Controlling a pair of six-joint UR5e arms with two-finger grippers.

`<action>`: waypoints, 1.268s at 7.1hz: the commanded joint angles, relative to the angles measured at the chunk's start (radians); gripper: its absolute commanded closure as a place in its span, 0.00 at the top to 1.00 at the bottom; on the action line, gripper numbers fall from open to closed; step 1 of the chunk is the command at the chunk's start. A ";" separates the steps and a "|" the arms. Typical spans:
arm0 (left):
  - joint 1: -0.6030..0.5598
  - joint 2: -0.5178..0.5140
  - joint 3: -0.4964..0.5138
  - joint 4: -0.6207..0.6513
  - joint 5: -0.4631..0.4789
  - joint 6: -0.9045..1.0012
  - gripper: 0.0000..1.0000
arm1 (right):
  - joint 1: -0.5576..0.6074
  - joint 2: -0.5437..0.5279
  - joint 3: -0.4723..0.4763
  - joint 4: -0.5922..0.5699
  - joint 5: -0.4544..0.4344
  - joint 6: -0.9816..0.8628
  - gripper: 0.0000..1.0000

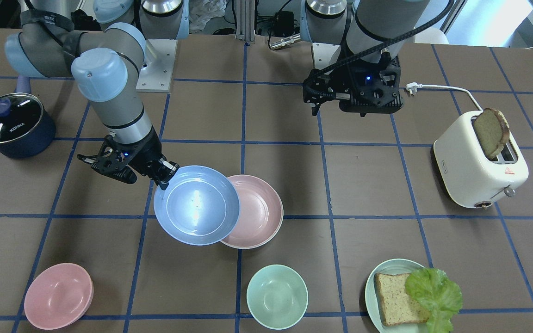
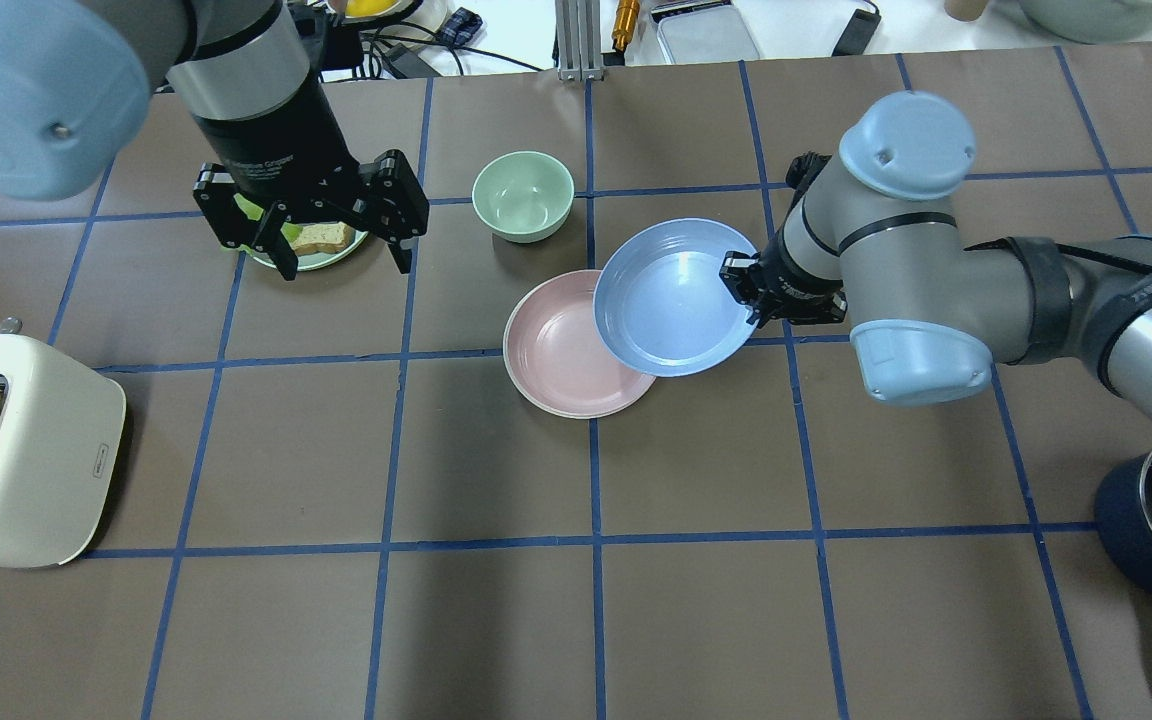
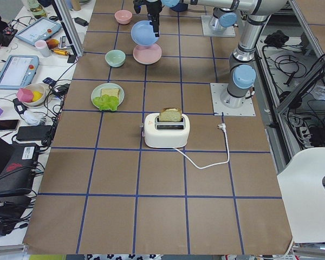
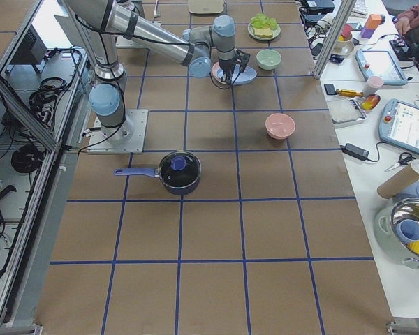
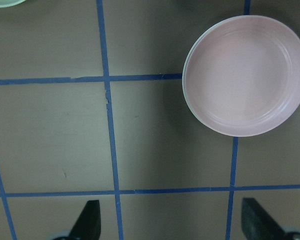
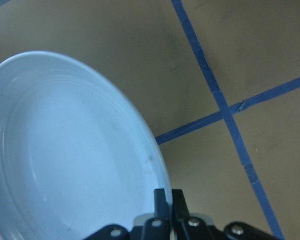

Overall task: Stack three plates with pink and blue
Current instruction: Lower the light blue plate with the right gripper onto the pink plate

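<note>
— So, gripping what?
— Pinching the blue plate (image 1: 196, 205) by its rim with the right gripper (image 1: 164, 178), tilted above the pink plate (image 1: 259, 211); left gripper (image 2: 344, 262) spread wide, empty.
— And the dishes?
— One green plate (image 1: 387, 266) with bread (image 1: 393, 298) and lettuce (image 1: 435, 289); one pink bowl (image 1: 58, 296), one mint bowl (image 1: 277, 296), both empty.

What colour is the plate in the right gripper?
The plate is pale blue; clearest in the overhead view.

A: Bright, even light from overhead, and look at that white glare on the blue plate (image 1: 196, 205)!
B: Soft dark shadows pooling on the desk (image 2: 496, 620), and the right wrist view's a touch blurry up close.
</note>
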 commanded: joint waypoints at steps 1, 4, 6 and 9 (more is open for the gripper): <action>0.017 0.035 -0.071 0.092 0.004 0.000 1.00 | 0.101 0.049 -0.003 -0.094 -0.007 0.121 0.00; 0.018 0.042 -0.072 0.121 0.007 0.001 1.00 | 0.127 0.118 -0.003 -0.136 -0.033 0.198 0.00; 0.030 0.047 -0.070 0.121 0.001 -0.006 1.00 | 0.135 0.124 -0.004 -0.136 -0.018 0.201 0.04; 0.030 0.047 -0.068 0.121 -0.001 -0.005 1.00 | 0.137 0.123 -0.009 -0.136 -0.018 0.224 0.93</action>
